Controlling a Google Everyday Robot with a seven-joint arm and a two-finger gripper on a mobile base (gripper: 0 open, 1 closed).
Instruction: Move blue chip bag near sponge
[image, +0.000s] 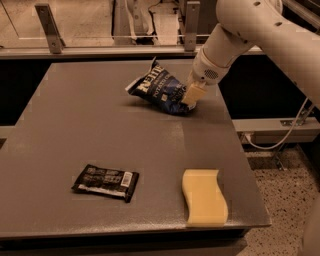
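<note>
The blue chip bag (160, 90), dark navy with white lettering, is at the back right of the grey table (75, 130). It stands tilted, its left part lifted and crumpled upward. My gripper (190, 96) comes down from the white arm at the upper right and is closing on the bag's right edge. The pale yellow wavy-edged sponge (204, 197) lies near the table's front right corner, well in front of the bag and apart from it.
A small flat black wrapper with a white label (106, 182) lies at the front left. The table's right edge drops to a speckled floor with a white cable (280, 142). A railing with metal posts (47, 27) runs behind the table.
</note>
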